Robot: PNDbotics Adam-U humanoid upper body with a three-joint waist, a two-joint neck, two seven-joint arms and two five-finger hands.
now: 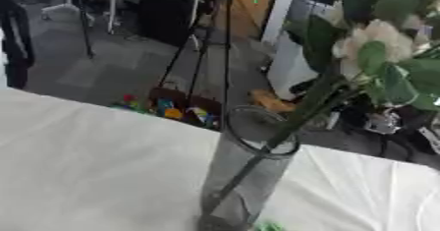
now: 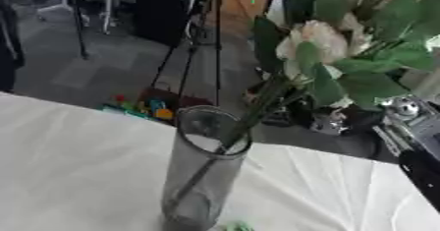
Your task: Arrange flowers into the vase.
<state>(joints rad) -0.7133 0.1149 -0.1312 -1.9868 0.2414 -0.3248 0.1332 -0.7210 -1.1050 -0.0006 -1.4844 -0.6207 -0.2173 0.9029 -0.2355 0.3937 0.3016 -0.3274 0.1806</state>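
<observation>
Tall clear grey-tinted glass cylinder vase (image 2: 199, 176) upright on white cloth-covered counter (image 1: 95, 166), near the front edge of view. Dark green flower stems (image 2: 245, 119) already in it, leaning right against the rim, lower ends down near the base. Cream-white artificial blooms (image 2: 322, 38) with broad green leaves (image 2: 370, 85) hanging out well above and right of the mouth.

Right hand (image 2: 412, 122) at the right edge beside the leaves, black and silver; can't tell finger state or whether holding the stems. Left hand not in view.

Handling, judged: vase fragile, smooth, slippery, tall and narrow, likely to tip with the top-heavy lean. Flowers light, stems probably stiff, petals and leaves soft. Best taken mid-stem, below the leaves.

Count: one vase; at least two stems, exact number unclear; one bloom clear, a second likely behind. Small green scrap (image 1: 271, 226) by the vase base, unidentifiable.
</observation>
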